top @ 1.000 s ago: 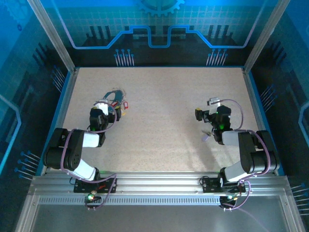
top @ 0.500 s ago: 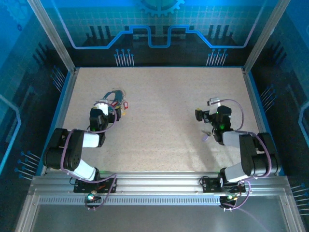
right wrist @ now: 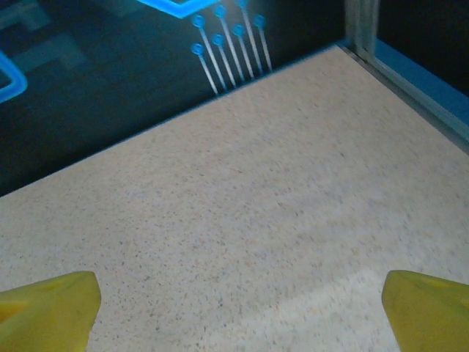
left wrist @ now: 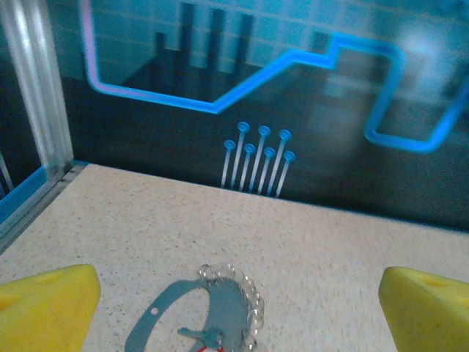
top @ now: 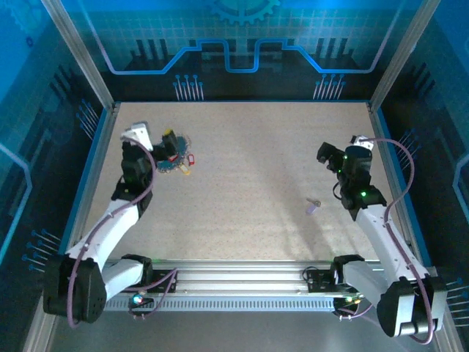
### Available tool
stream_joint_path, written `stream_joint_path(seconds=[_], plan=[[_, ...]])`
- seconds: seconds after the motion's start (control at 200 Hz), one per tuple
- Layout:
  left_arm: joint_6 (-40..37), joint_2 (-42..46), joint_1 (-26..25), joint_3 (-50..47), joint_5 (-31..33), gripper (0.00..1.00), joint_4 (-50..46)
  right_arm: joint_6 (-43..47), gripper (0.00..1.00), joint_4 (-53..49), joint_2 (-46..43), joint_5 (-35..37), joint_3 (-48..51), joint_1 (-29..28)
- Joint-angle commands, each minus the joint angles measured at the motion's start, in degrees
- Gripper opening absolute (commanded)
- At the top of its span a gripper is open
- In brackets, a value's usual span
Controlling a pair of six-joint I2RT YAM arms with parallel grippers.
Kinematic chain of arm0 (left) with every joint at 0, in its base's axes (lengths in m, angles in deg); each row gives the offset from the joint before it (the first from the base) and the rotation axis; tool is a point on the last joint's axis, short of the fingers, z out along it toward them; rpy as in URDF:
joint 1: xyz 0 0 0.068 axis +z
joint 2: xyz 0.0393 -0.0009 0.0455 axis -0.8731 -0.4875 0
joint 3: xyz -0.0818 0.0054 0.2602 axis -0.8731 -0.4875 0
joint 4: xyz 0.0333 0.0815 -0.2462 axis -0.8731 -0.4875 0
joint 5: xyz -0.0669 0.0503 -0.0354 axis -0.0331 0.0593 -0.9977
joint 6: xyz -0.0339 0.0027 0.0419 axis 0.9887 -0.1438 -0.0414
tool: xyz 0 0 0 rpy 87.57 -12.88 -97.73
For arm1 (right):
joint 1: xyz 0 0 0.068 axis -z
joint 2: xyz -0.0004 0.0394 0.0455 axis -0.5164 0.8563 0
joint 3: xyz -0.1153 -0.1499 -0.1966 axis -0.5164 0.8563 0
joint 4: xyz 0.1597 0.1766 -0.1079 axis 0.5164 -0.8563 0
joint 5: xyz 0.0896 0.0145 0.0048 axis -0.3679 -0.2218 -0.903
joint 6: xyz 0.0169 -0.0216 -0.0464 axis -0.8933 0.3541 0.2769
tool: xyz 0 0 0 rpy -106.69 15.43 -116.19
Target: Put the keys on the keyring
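- Left gripper (top: 168,143) is hovering at the far left of the speckled beige table (top: 249,176), jaws standing wide apart and gripping nothing.
- In the left wrist view its yellow fingertips (left wrist: 44,308) are sitting at the two bottom corners, with table and the keyring between them.
- Broad grey-teal oval keyring (top: 170,164) is lying flat on the table just near of the left gripper. In the left wrist view it (left wrist: 223,312) is showing low between the fingers, touched by neither.
- A short chain of small silver rings (left wrist: 251,297) is curling along the keyring's right side.
- Small red-headed key (top: 192,158) is lying just right of the keyring; whether it is threaded on, cannot tell.
- Small pale lilac-headed key (top: 313,207) is lying alone on the right half of the table, well apart from the keyring.
- Right gripper (top: 323,154) is hanging far of the lilac key and apart from it, jaws spread wide and empty.
- In the right wrist view its yellow fingertips (right wrist: 47,308) are flanking bare table.
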State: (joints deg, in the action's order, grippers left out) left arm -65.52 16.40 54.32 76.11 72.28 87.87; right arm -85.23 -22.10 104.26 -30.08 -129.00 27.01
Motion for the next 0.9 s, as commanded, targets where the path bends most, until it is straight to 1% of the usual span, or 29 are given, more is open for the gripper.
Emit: stream_joint_path(seconds=[0.0,0.055,0.13,0.185,0.3,0.4,0.495,0.595,0.715,0.82,0.895], plan=[[4.2,-8.0,1.5,9.1,4.4,0.99,-17.4,-6.6,1.0,-15.9,2.1,0.5,-3.3,0.1],[2.9,-14.0,1.7,15.6,2.8,0.99,-22.6,-5.9,1.0,-18.9,4.1,0.5,-5.1,-0.9],[0.5,-22.9,2.2,25.6,-3.7,0.99,-31.2,-5.5,1.0,-23.0,6.4,2.4,-7.4,-3.2],[-0.2,-29.4,2.3,31.4,-7.8,0.99,-35.4,-5.1,1.0,-24.7,7.5,3.4,-8.1,-5.3],[-1.6,-39.1,2.4,39.5,-13.4,0.99,-37.5,-5.2,1.0,-25.4,7.8,4.4,-7.3,-9.9],[0.0,-45.9,4.2,44.1,-17.7,0.99,-38.5,-5.8,1.0,-25.4,7.9,3.8,-6.0,-13.8],[2.0,-50.6,6.1,47.1,-21.4,0.99,-39.5,-4.9,1.0,-25.8,8.1,4.0,-5.3,-16.8],[2.0,-53.8,6.5,49.0,-23.3,0.99,-41.2,-3.1,1.0,-26.1,7.5,5.8,-4.8,-19.1],[2.7,-56.6,6.5,50.3,-27.2,0.99,-43.1,-1.1,1.0,-25.1,6.6,5.3,-3.6,-19.3],[3.6,-59.2,6.5,53.0,-30.2,0.99,-46.9,-1.0,1.0,-24.8,6.8,5.1,-3.4,-19.4],[3.8,-60.6,6.5,54.0,-34.2,0.99,-49.2,-1.4,1.0,-25.0,7.0,4.9,-3.7,-19.4]])
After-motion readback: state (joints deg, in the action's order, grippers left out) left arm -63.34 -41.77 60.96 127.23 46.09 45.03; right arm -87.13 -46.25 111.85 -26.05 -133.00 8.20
